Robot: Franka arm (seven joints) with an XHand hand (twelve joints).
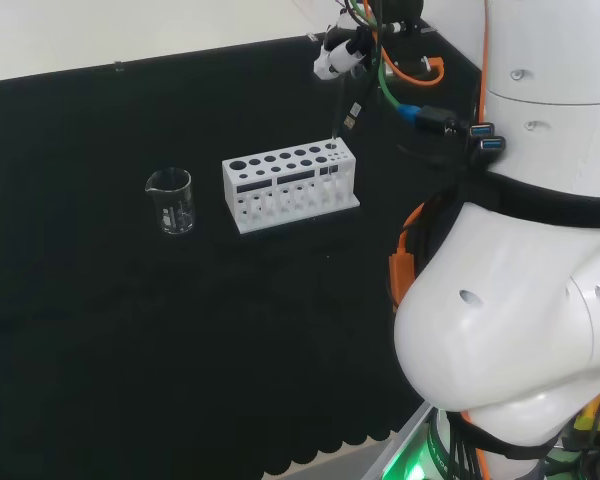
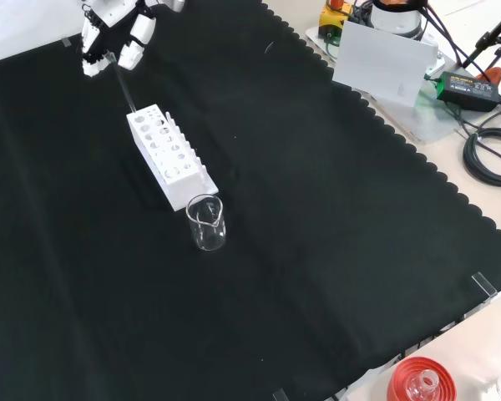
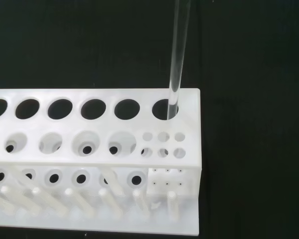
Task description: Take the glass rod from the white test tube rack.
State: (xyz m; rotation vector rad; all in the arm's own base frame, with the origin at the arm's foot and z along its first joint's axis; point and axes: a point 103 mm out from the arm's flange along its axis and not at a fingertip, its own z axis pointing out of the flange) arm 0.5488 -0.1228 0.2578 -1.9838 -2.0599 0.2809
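Your hand (image 2: 113, 33) sits at the top left of the front view, above the far end of the rack (image 2: 169, 156), with its fingers (image 2: 139, 35) curled in around the top of the rod (image 2: 123, 83). In the head view the hand (image 1: 338, 55) shows at the top, left of the arm's white links, again closed on the rod (image 1: 336, 115).

The rod runs down from the hand to the rack (image 1: 290, 185). In the wrist view its lower end stands at the mouth of the last large hole in the back row, at the rack's corner; you cannot tell from these frames whether the tip is just inside the hole or just above it. The rod (image 3: 178, 55) is close to upright there. The rack (image 3: 94, 159) stands flat on the tabletop (image 2: 334, 209), which is covered with black cloth.

A clear beaker (image 2: 206, 222) stands just beside the rack's near end in the front view, not touching it as far as can be seen. In the head view the beaker (image 1: 171, 200) is left of the rack.
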